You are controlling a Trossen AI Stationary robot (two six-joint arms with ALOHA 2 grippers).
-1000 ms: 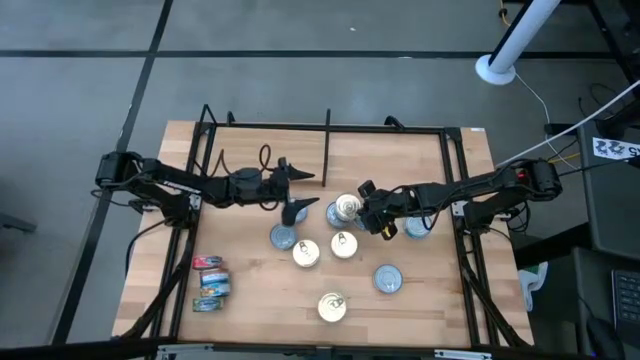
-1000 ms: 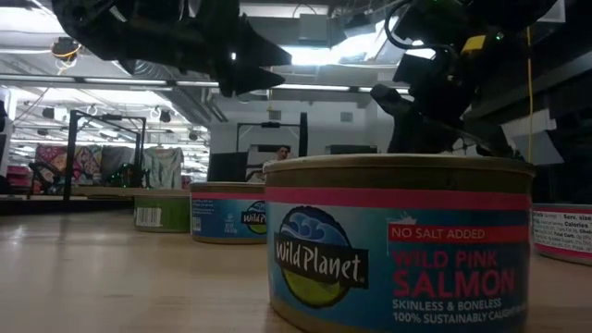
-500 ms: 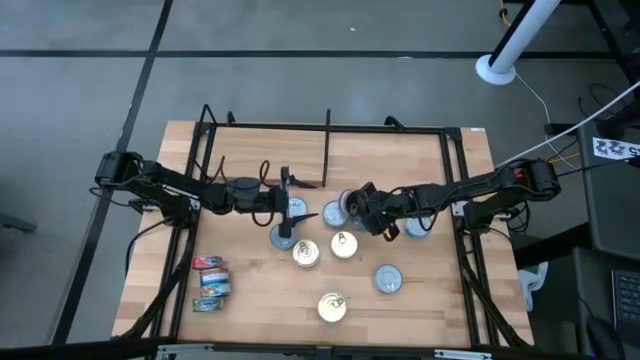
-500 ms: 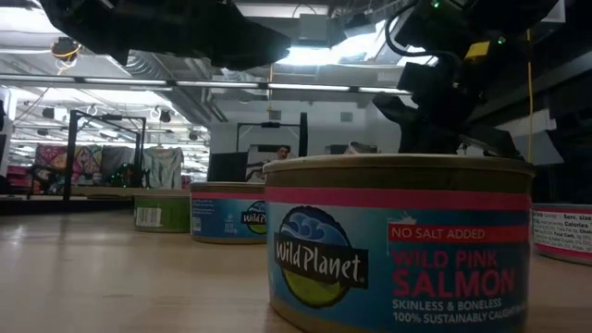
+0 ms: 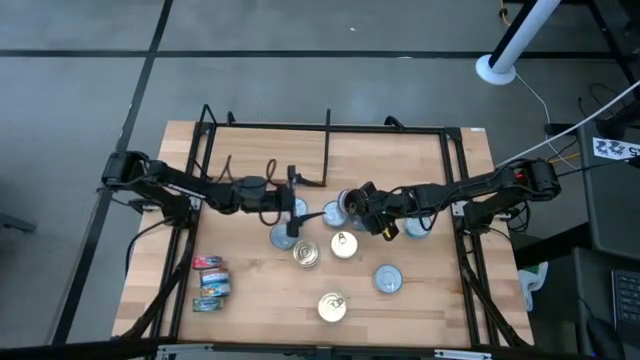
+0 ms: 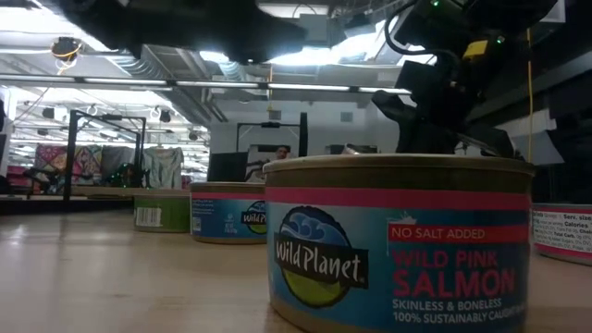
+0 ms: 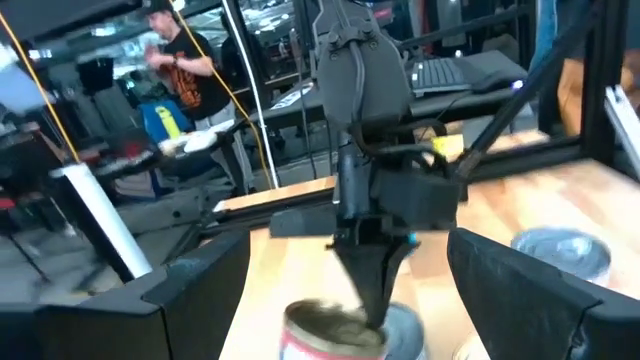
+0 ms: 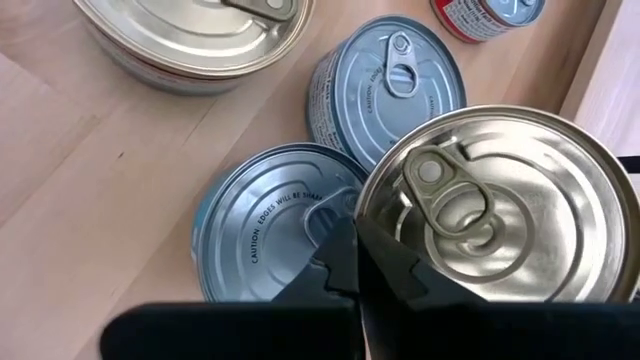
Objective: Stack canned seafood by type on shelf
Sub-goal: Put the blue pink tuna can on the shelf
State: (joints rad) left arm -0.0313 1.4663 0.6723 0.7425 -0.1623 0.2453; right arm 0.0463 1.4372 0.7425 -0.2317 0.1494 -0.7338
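Observation:
Several tins of canned seafood lie loose on the shelf, a wooden board in a black frame. A gold-topped can tilts beside two flat silver-blue tins near the middle. My right gripper is shut, its tips at that can's rim. My left gripper hovers open and level to the left of that cluster, pointing at it, its fingers wide apart. Nothing lies between them. More tins sit nearer: gold tops, a blue top, and three labelled tins at the near left. My right gripper comes down slanting from the table's right, its shut fingertips pinching the gold-topped can's rim, over the edge of the neighbouring silver-blue tin. The rim is between the fingers. The can is tilted, held up by its rim.
A short black divider bar stands at the far edge. A salmon can fills the low view near the front edge. Bare board lies at the far right and far left inside the frame. A person shows in the room behind.
My left gripper has moved toward the table's right, closer to the cluster of tins, and has rolled about its own pointing line. It has stayed open. The gold-topped can has tipped; the other tins lie where they did.

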